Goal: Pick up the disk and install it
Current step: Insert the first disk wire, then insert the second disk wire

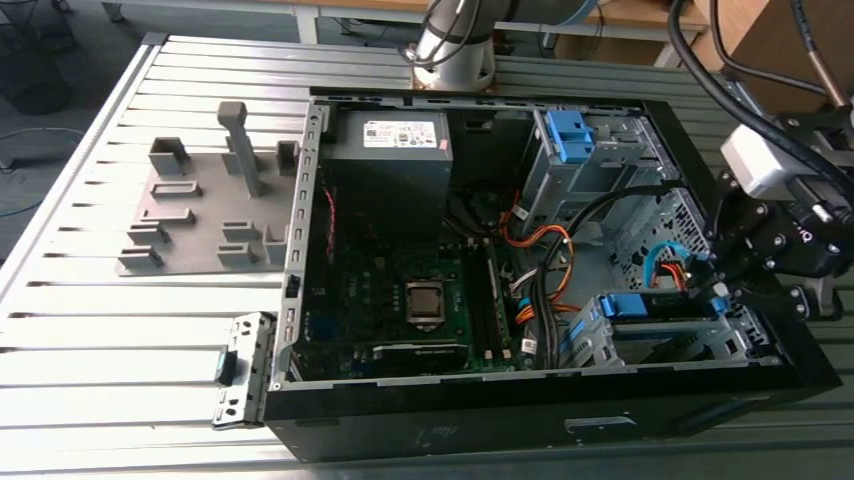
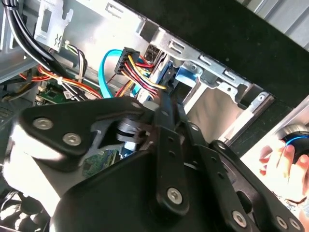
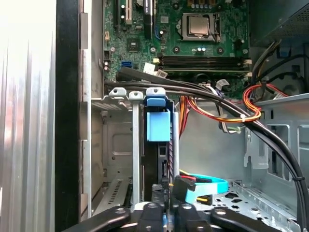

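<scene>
The disk (image 3: 158,128) is standing on edge in the metal drive cage (image 3: 118,145) at the front corner of the computer case (image 1: 534,425). Its blue carrier tab is showing at the slot's mouth and its dark body is running down between the cage walls in the first wrist view. In the exterior view it is sitting in the lower cage, toward the exterior view's right.

Handling judgement: stiff, fairly dense for its size and smooth on the metal faces. It will not flex but will not forgive a knock or a skewed push against the rails. The plastic carrier is the weaker part, so the sound hold is across the two flat faces near one end, clear of the connector edge.

The gripper (image 3: 165,207) is sitting directly over the disk's near end. Its fingers (image 3: 150,211) are drawn close together on either side of that edge and are still closing, not yet holding the disk.

A blue cable (image 3: 208,185) and a bundle of coloured wires (image 3: 212,114) are lying just beside the cage, and the circuit board (image 3: 193,48) is lying beyond.
</scene>
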Controlling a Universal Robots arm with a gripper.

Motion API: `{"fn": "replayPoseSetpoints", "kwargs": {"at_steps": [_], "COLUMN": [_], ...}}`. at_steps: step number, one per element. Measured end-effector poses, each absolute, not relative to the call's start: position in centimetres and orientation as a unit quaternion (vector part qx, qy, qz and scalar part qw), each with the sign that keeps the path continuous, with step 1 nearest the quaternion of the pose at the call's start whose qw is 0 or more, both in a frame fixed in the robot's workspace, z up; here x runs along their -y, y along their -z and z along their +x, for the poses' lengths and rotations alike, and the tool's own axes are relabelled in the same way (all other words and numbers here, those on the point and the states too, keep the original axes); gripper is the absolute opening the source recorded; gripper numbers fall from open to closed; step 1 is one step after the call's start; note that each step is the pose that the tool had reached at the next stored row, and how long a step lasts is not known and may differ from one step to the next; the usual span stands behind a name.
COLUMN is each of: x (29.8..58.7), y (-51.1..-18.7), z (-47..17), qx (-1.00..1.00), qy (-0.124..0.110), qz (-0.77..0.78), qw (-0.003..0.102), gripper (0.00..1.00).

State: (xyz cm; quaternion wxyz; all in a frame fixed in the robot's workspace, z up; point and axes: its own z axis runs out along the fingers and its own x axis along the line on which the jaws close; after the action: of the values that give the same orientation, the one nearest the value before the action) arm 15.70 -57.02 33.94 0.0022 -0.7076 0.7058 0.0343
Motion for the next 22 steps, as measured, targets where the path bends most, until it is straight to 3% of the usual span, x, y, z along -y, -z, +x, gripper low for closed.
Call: {"fn": "replayPoseSetpoints", "kwargs": {"at_steps": [1, 2, 22], "x": [57.0, 57.0, 57.0], "y": [-33.9, -33.9, -37.1], "z": [15.9, 16.1, 16.9], "qx": [-0.706, -0.705, -0.705], "qy": [-0.036, -0.037, -0.044], "qz": [-0.708, -0.708, -0.708], "qw": [0.002, 0.001, 0.004], "gripper": [0.17, 0.11, 0.11]}}
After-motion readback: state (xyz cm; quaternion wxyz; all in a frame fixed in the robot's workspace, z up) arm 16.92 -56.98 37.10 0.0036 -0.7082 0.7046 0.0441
